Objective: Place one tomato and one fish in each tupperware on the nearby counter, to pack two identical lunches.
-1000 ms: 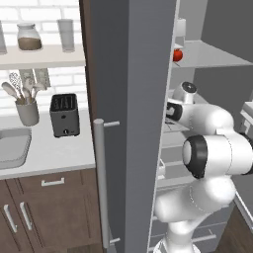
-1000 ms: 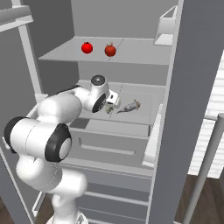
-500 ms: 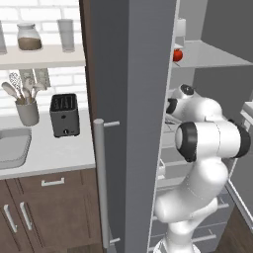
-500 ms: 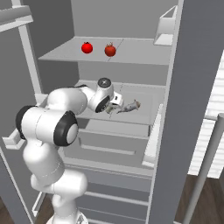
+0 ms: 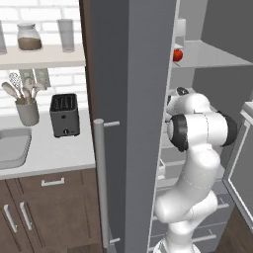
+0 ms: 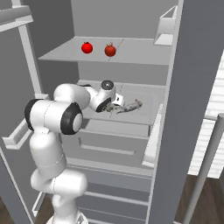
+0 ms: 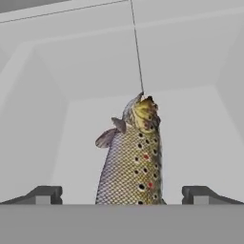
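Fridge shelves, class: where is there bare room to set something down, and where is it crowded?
The upper shelf is bare right of the two tomatoes, up to the white bin. The middle shelf is bare right of the fish. It is crowded where the open gripper meets the fish.

The speckled silver-and-olive trout-like fish [image 7: 131,159] has black spots plus a few red ones, yellowish-brown at the head. Two glossy red round tomatoes [image 6: 87,47] with dark tops sit on the pale grey fridge shelf [image 6: 131,50]. Boxy black toaster [image 5: 64,115] on the off-white counter [image 5: 54,154], dark brown wooden cabinet fronts [image 5: 49,212] below.
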